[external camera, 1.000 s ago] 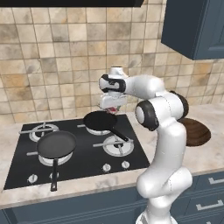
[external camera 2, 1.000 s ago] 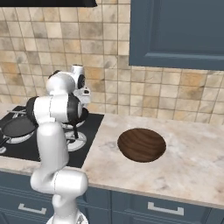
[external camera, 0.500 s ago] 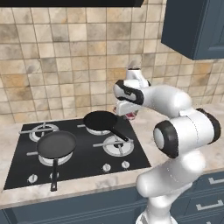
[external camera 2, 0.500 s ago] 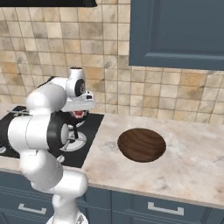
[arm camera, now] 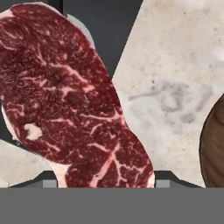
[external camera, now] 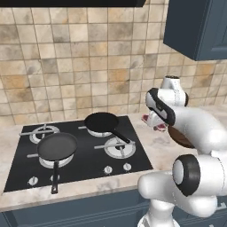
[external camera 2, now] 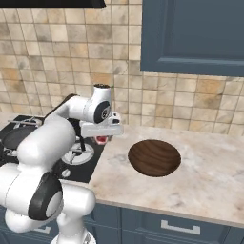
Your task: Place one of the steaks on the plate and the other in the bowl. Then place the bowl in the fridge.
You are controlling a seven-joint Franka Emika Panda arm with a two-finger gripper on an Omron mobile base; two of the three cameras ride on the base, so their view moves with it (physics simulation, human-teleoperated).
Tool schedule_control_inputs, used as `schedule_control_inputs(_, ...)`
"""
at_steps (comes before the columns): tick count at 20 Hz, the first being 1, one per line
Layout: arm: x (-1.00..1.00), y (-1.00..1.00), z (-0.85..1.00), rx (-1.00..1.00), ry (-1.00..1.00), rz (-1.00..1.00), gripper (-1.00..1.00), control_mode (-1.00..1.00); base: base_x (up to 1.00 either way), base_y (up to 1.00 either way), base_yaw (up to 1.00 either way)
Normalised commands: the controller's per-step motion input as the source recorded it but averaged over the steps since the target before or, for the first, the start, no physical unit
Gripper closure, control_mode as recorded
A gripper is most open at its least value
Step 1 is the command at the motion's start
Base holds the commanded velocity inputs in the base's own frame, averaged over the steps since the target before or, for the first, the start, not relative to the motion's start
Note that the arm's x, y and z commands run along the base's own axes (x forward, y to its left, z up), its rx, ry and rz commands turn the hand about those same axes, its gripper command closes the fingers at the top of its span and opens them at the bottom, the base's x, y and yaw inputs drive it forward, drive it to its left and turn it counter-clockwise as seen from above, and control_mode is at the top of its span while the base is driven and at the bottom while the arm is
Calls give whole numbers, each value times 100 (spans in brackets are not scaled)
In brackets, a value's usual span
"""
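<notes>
In the hand view a steak lies right against the camera: a long, irregular slab of deep red meat, marbled with thin pale veins, edged in creamy fat, with one small white fat spot near its lower left. It hangs between the fingers, so the jaws are clamped on it, standing fairly wide across the slab. Beneath it is pale beige marbled stone counter, smooth with faint grey clouding, and a dark corner of the hob. At the right edge curves the rim of the bowl, dark brown with wood grain.

From the base cameras the gripper hangs over the counter just beside the hob's right edge, red meat showing below it. The bowl sits on the counter near it, round and shallow, apart from the steak.

On the glossy black glass hob stand two round matt black frying pans with long handles, one in front, one behind. Small silvery knobs line its front edge. Behind rises a wall of square beige and tan stone tiles, with flat dark blue cabinets above. No writing can be read anywhere
</notes>
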Motion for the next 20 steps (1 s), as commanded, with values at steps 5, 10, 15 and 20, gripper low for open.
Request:
schedule_control_inputs(5,-19,-100,0,0,11,-14,100,-100,0,0,0)
schedule_control_inputs(10,0,-100,0,0,21,-19,100,-100,0,0,0)
schedule_control_inputs(15,0,-96,-20,0,15,-20,100,-100,0,0,0)
schedule_control_inputs(20,12,-35,-13,0,0,-2,100,-100,0,0,0)
